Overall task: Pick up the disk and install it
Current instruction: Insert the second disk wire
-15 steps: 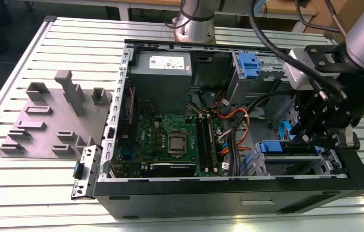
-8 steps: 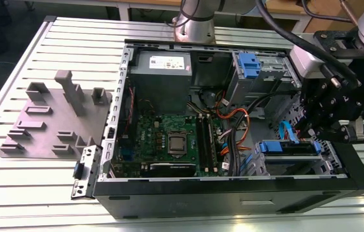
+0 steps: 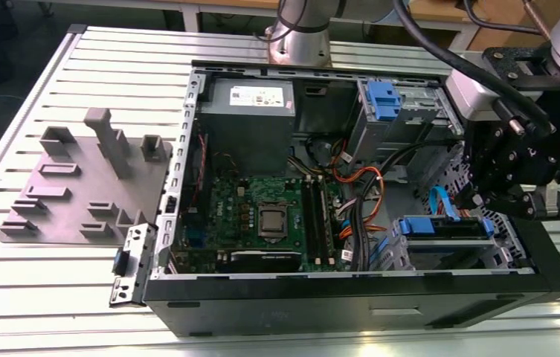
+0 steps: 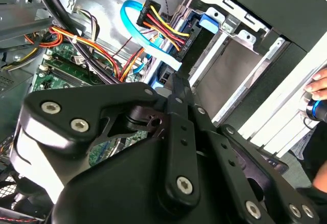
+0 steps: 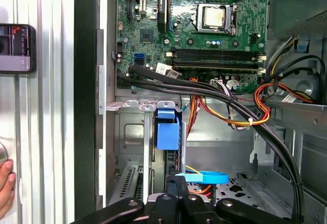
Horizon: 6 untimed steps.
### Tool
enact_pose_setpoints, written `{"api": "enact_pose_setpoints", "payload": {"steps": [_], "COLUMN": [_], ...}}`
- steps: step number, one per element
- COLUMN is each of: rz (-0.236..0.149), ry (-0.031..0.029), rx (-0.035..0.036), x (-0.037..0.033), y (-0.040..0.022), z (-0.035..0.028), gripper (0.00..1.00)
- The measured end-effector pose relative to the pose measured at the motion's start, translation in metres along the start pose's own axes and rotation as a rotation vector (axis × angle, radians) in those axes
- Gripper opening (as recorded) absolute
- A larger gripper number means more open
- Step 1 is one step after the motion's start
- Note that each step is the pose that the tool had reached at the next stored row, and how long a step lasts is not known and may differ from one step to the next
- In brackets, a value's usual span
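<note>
Gripper (image 3: 498,199) | I see it poised over the open computer case (image 3: 359,305), near the lower drive bay | jaws: closed together, gripping nothing I can see | disk (image 3: 445,227): seated in that bay, blue rail showing, cables (image 4: 163,27) plugged in | case sits on slatted worktop (image 3: 42,297).

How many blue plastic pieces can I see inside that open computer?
2 in the exterior view: one blue piece in the upper drive cage beside the grey power supply, another in the lower bay, under the gripper. Cables may hide more.
</note>
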State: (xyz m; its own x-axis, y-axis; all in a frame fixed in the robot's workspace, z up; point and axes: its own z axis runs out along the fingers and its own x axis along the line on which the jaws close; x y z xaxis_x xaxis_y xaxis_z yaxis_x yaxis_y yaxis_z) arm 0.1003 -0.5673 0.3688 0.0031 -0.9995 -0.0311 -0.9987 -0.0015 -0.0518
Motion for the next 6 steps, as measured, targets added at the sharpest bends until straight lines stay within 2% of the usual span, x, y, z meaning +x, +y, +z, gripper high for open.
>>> {"api": "enact_pose_setpoints", "payload": {"steps": [6], "rz": [0.0], "ry": [0.0], "rx": [-0.0002], "x": [0.0], "y": [0.0], "z": [0.0], "gripper": [0.11]}}
